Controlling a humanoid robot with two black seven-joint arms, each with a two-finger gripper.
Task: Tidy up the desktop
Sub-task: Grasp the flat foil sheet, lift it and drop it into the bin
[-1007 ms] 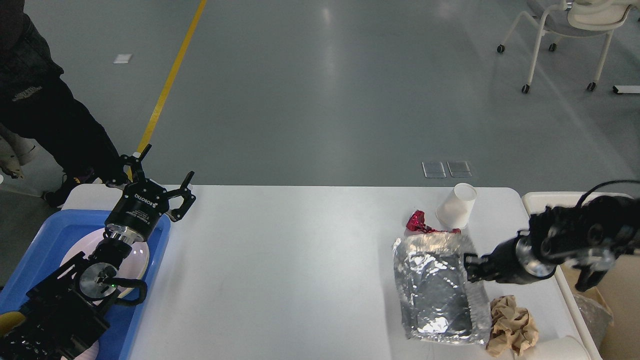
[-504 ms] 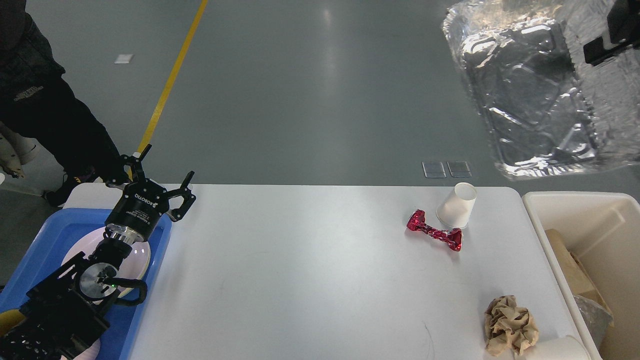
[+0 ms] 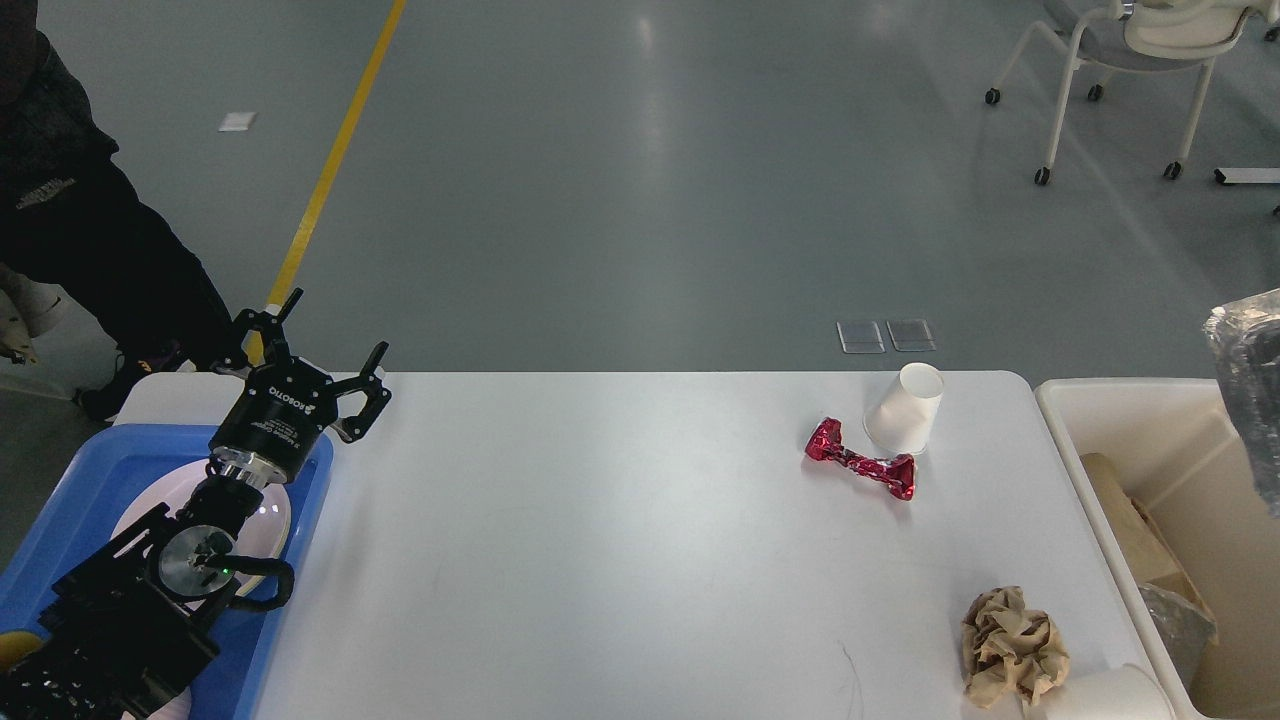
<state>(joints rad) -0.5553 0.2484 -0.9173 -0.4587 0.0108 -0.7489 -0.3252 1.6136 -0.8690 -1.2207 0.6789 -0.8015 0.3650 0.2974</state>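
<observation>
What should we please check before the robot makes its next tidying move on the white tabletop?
1. Left gripper open and empty: ok.
2. Right gripper visible: not ok, out of view.
3. Crinkled silver foil tray over the cream bin: ok; whether it is gripped, cannot tell.
4. White tabletop tidy: not ok; a white paper cup, a red foil wrapper and a crumpled brown paper ball remain.
5. Blue plastic tray holds a white plate: ok.
</observation>
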